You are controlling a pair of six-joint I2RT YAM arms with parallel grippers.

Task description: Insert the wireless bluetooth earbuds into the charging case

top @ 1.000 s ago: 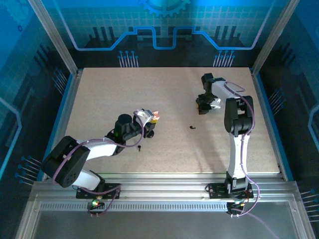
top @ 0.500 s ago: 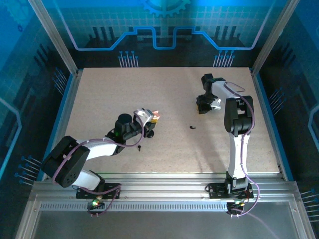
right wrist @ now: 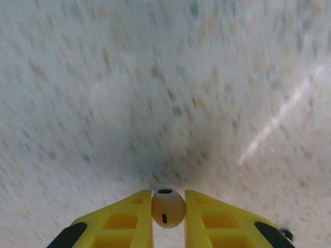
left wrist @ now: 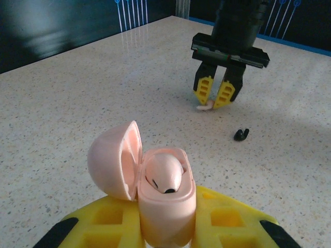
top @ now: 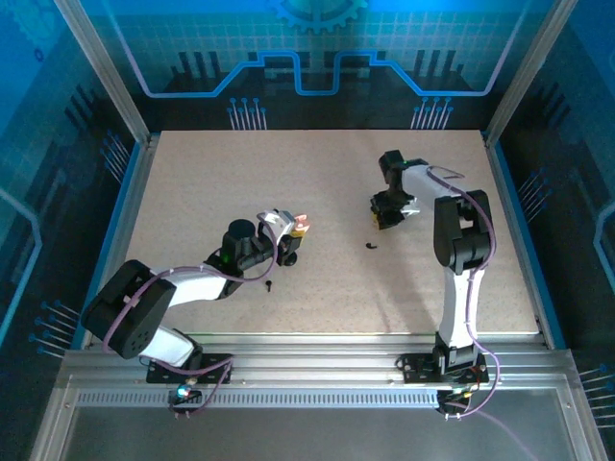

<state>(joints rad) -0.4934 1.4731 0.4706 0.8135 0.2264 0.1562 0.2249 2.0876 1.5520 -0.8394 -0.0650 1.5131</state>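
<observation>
The charging case is pale pink, not black. It stands upright with its lid swung open to the left, and my left gripper is shut on its body. One pink earbud sits in the case. In the top view the case is left of the table's middle. My right gripper is shut on the second pink earbud, just above the table. In the left wrist view that gripper hangs beyond the case, with the earbud at its tips.
A tiny black piece lies on the speckled table between the grippers, seen as the black piece in the left wrist view. Another black piece lies near the left arm. Blue rails edge the table.
My right gripper has moved a little left and toward the near side with the earbud; its wrist view is motion-blurred. The left gripper with the case has barely shifted.
</observation>
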